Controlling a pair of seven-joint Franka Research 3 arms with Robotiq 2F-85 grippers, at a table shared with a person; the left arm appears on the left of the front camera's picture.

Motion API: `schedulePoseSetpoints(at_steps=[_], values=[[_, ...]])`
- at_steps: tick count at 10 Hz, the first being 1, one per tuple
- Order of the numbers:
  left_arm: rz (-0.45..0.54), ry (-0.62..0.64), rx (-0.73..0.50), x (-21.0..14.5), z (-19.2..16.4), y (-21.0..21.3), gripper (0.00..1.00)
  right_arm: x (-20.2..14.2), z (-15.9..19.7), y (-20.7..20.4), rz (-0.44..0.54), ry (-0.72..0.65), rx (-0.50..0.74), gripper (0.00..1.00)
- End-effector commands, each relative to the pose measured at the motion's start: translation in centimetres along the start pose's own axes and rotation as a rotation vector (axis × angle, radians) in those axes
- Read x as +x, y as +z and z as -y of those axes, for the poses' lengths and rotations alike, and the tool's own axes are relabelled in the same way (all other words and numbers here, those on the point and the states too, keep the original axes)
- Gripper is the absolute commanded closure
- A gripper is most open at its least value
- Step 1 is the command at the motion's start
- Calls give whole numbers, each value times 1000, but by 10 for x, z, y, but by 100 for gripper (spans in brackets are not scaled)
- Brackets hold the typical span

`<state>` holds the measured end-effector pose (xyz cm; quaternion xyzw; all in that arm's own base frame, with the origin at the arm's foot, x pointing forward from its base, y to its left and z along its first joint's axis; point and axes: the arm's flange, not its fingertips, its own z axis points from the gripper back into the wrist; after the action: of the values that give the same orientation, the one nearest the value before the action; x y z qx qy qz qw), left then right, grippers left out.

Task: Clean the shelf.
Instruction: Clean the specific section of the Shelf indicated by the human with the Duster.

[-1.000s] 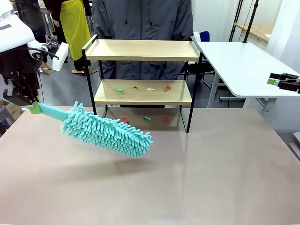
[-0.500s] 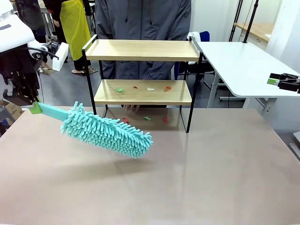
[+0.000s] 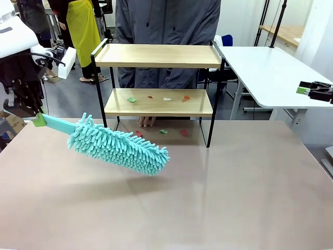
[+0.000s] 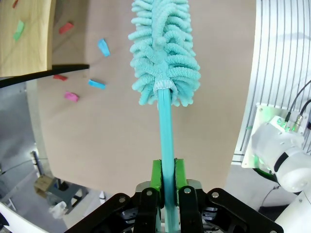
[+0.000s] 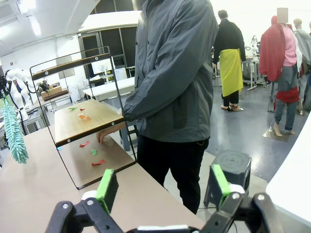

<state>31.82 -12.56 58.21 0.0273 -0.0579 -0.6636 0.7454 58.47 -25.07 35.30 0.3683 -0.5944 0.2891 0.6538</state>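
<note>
The shelf (image 3: pixel 156 55) stands at the table's far side, a two-tier wooden rack in a black frame. Small coloured paper scraps (image 3: pixel 167 98) lie on its lower board, and more scraps (image 3: pixel 163 131) lie on the table beneath it. My left gripper (image 3: pixel 35 119) is at the left edge, shut on the handle of a turquoise fluffy duster (image 3: pixel 118 146), whose head hangs above the table in front of the shelf. In the left wrist view the green pads (image 4: pixel 156 175) clamp the duster handle (image 4: pixel 166 131). My right gripper (image 5: pixel 164 187) stands open and holds nothing, far right (image 3: pixel 303 88).
A person in a grey jacket (image 3: pixel 165 23) stands behind the shelf, one hand (image 3: pixel 147 121) resting on the table under the lower board. A white table (image 3: pixel 270 73) stands at the right. The brown table (image 3: pixel 208 187) is bare in front.
The person has shifted slightly to the right and put a hand on the table under the lower board. Both arms and the duster have stayed still.
</note>
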Motion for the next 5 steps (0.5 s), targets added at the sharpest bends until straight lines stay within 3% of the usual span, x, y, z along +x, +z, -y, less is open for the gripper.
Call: schedulePoseSetpoints(at_steps=[1, 5], values=[[20, 14, -4, -2, 1, 2, 87, 3, 0, -1, 6, 6, -2, 0], [20, 14, -4, -2, 1, 2, 87, 3, 0, -1, 6, 6, -2, 0]])
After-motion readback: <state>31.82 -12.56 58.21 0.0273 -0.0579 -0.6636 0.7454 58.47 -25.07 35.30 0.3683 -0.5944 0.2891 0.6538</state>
